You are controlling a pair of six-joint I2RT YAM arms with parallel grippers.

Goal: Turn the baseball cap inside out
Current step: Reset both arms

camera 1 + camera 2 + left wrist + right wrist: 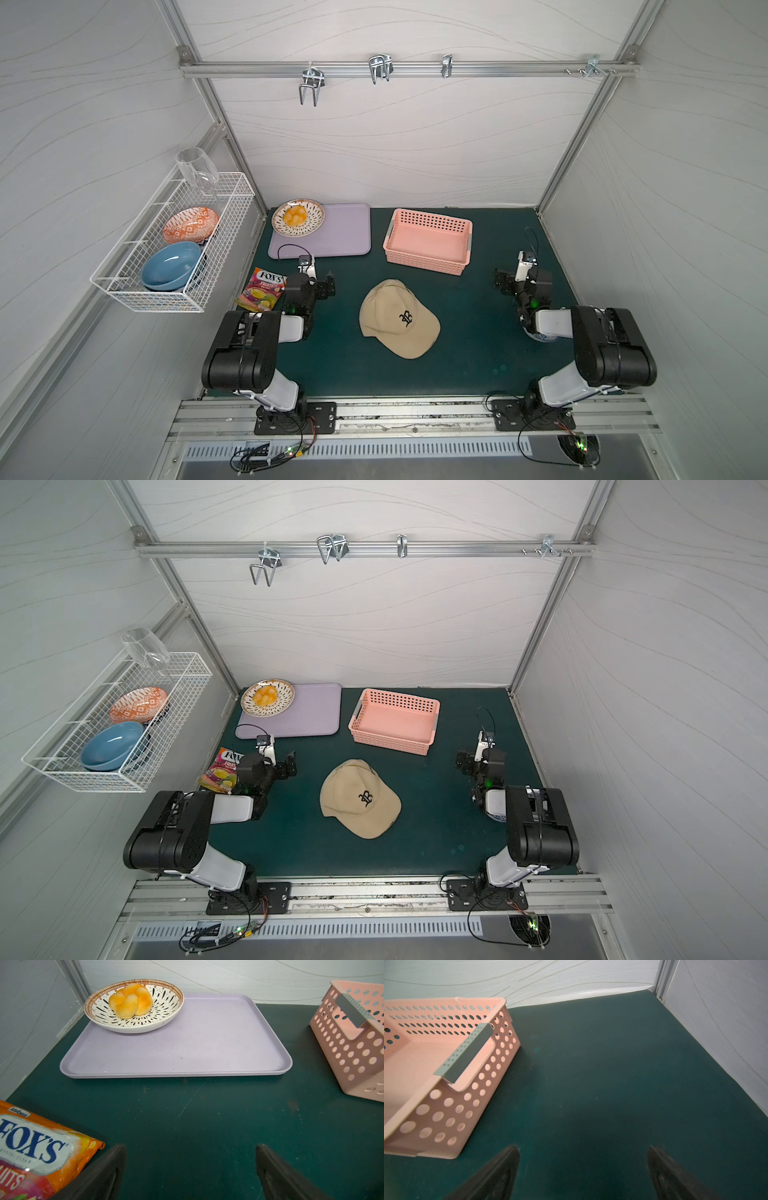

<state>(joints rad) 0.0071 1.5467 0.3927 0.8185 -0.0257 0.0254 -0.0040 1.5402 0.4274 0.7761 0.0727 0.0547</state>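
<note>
— Where is the baseball cap [399,318] [359,798] sitting?

— I have it in both top views, around the middle of the desk [478,357]. It lies crown-up, tan side out, with the black monogram on top. The brim points toward the front edge, slanting to the right.

— And your hands?

— My left hand [190,1147] hangs near the left edge, its fingers spread wide with only bare desk between them. The candy bag [37,1147] lies just beside it. My right hand [583,1149] hovers near the right edge, just as wide and holding nothing. Both are well apart from the cap, one on each side.

— What else is around?

— The pink basket [424,262] stands toward the back edge, behind the cap and clear of it. At the back-left corner, the lilac tray [207,1043] carries a patterned plate [166,1016] with a bun [131,1000].
</note>
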